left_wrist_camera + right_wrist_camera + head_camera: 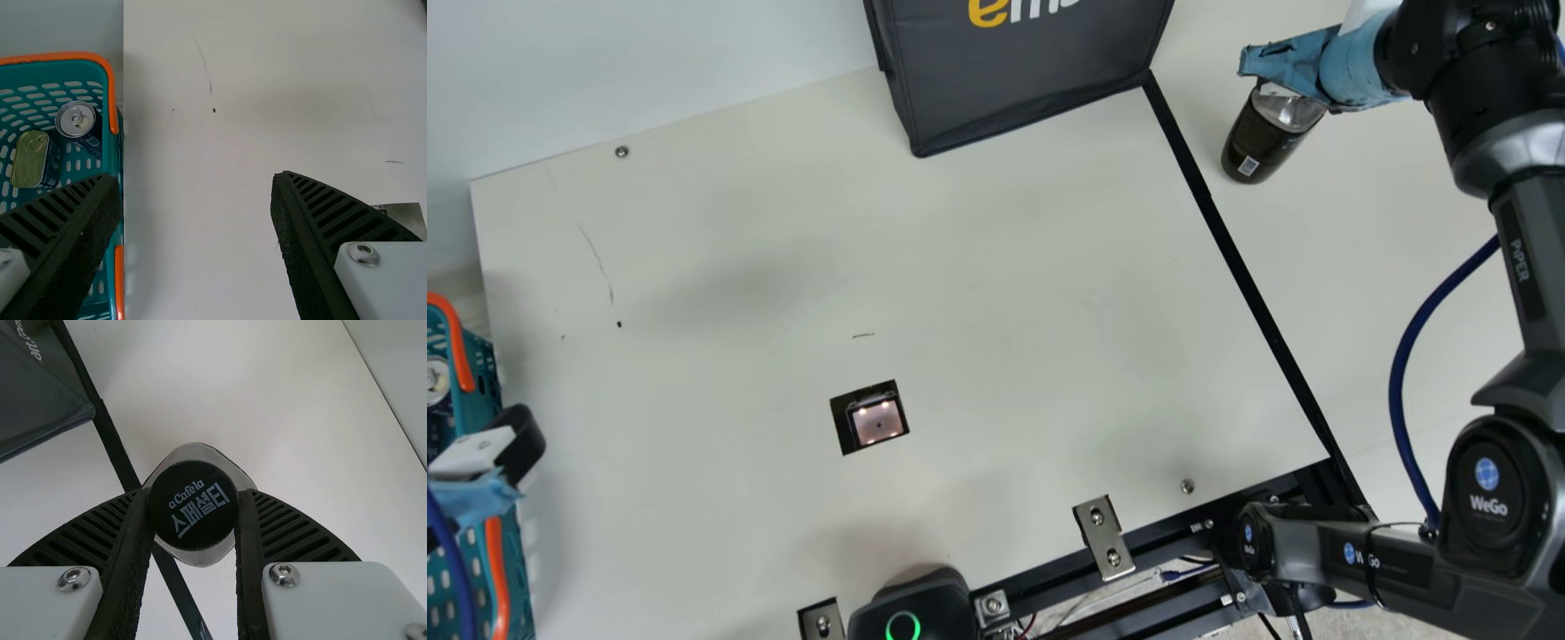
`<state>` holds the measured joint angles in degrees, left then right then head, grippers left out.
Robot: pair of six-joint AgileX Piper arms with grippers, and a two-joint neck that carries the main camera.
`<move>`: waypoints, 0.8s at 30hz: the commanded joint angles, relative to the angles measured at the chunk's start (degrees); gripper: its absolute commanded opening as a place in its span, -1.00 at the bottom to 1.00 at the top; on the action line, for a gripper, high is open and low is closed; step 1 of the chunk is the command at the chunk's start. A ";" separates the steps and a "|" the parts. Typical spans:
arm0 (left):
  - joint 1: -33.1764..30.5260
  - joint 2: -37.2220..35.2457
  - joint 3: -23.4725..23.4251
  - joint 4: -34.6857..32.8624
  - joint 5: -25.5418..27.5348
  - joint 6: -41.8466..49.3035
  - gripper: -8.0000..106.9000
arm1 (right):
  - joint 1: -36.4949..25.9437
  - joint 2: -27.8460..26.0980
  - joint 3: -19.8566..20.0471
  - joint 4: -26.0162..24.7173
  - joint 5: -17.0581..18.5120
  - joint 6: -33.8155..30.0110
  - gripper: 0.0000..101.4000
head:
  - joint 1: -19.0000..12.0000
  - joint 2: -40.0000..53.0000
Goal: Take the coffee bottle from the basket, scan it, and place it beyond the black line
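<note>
Cream table [1005, 267], filling main view. Black bag [1023, 80], standing at twelve o'clock. Black line [1249, 277], running one to four. Basket [480, 404], sitting near nine. Left gripper [476, 458], hovering near nine, fingers spreading apart. Right gripper [1303, 76], at two, clamping coffee bottle [1267, 142] by cap, beyond line. Scanner [876, 420], glowing at eight. Round can [77, 120], standing in basket.

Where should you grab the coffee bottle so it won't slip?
Probably by its round black cap, from above, one finger each side, like my right gripper now. The coffee bottle has its cap facing up, and the cap is narrower than the shoulders below.
</note>
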<state>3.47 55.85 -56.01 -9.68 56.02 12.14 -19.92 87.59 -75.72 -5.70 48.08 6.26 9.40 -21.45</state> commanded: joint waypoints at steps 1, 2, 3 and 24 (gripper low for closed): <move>0.00 0.00 0.00 0.00 0.00 0.00 0.71 | -0.05 0.11 0.23 -0.04 -0.02 0.05 -0.87 | -1.48 -0.13; 0.00 0.00 0.00 0.00 0.00 0.00 0.71 | -0.08 0.15 0.34 -0.06 -0.12 0.09 -0.80 | -1.48 -0.13; 0.00 0.00 0.00 0.00 0.00 0.00 0.71 | -0.09 0.20 0.42 -0.08 -0.20 0.13 -0.74 | -1.48 -0.13; 0.00 0.00 0.00 0.00 0.00 0.00 0.71 | 0.09 0.73 1.35 -0.27 -1.41 0.77 0.65 | -1.48 -0.13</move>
<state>3.47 55.85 -56.01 -9.68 56.02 12.14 -19.88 88.26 -74.33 -6.05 46.58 6.99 9.40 -21.53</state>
